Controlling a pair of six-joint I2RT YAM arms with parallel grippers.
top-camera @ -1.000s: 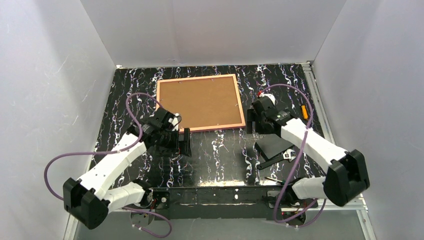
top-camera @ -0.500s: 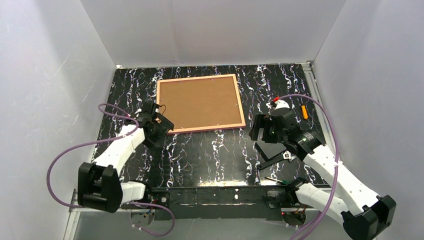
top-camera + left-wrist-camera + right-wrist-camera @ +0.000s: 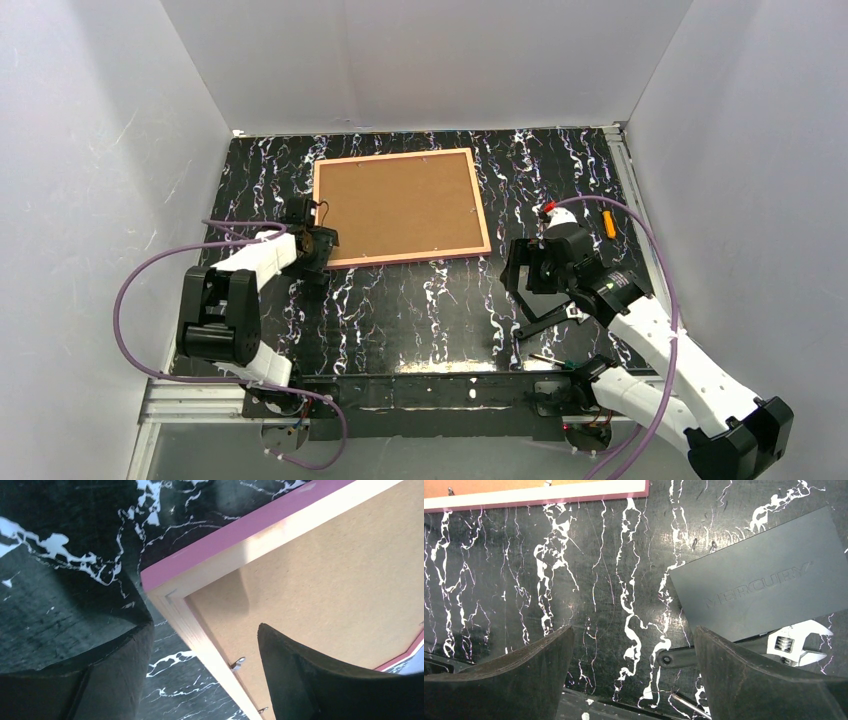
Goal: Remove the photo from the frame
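The frame (image 3: 250,530) is lying face down at the far middle of the table (image 3: 420,300). Its backing board (image 3: 320,580) is facing up, so the photo is not showing to you in any view. Your left gripper (image 3: 202,630) is sitting at the frame's near left corner with its fingers released. One finger is hanging over the table just outside the pink edge, the other is hovering over the board, and the corner is showing between them. You cannot tell whether either finger is touching the frame. A small metal clip (image 3: 238,663) is sticking out at the board's edge. Your right gripper (image 3: 634,630) is hovering near the frame's near right corner, fingers spread wide and holding nothing. It is looking down on a dark card (image 3: 759,575) with a wrench (image 3: 794,645) at the card's near edge. An orange tool (image 3: 608,222) is lying further right.
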